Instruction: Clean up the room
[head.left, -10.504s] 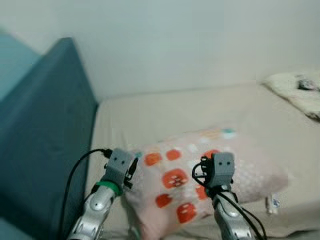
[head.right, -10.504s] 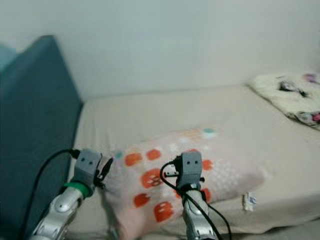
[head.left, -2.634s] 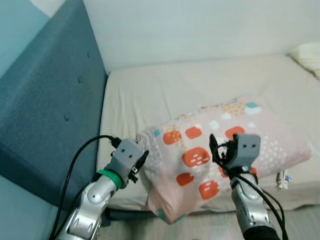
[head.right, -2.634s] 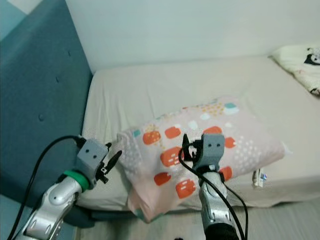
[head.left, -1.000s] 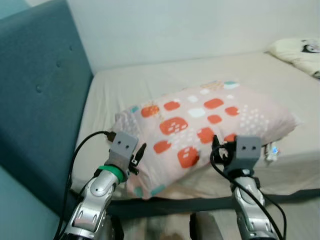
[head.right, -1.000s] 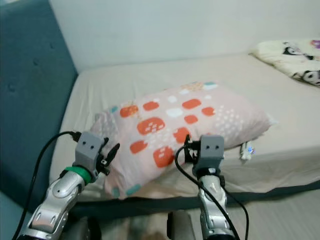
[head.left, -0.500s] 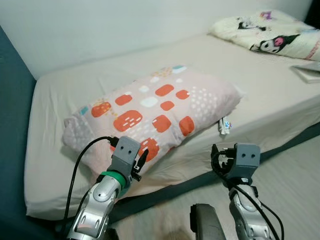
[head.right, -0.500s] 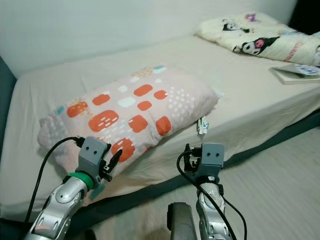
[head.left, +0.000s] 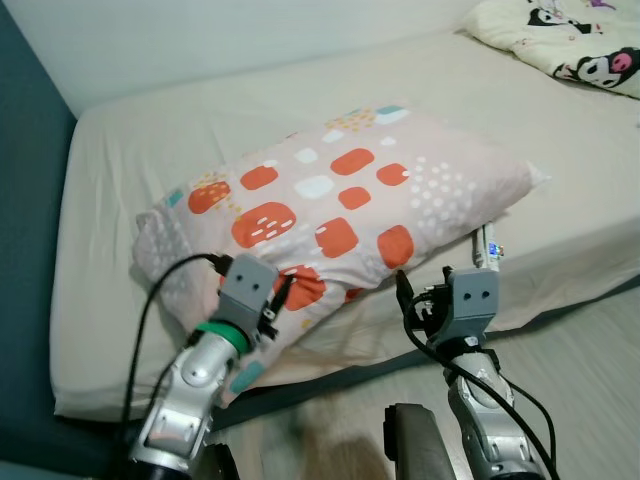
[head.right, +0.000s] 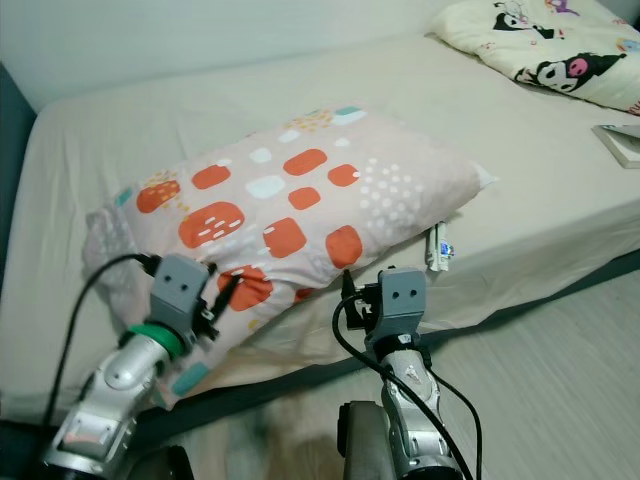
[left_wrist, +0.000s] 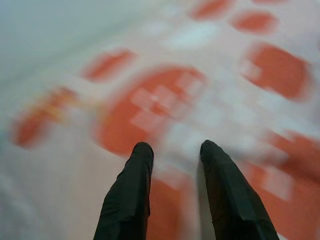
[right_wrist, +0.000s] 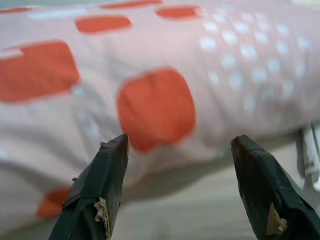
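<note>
Half a second back my head camera was swung further right, showing more of the far bedding; it had since panned back so the pillow (head.left: 330, 205) sat centred, with the left arm about where it was relative to it and the right arm closer in. Pillow lay flat on the bed (head.left: 120, 160), its near long edge close to the mattress edge, one end toward the teal headboard (head.left: 25, 250). Left claw (left_wrist: 172, 150) was narrow, fingers slightly apart, tips over the pillow's patterned top; wrist view was blurred, so I couldn't confirm contact. Right claw (right_wrist: 182, 145) was spread wide, empty, facing the pillow's near side just short of the fabric. A small white tag-like item (head.left: 487, 247) lay on the sheet beside the pillow's right end; patterned blanket (head.right: 540, 45) and a flat book-like thing (head.right: 625, 140) sat far right. My read: the pillow was more or less placed, next step was probably squaring it toward the headboard. To do that well I'd have pinched fabric at both near corners, moved both arms together, and avoided dragging it off the edge.
</note>
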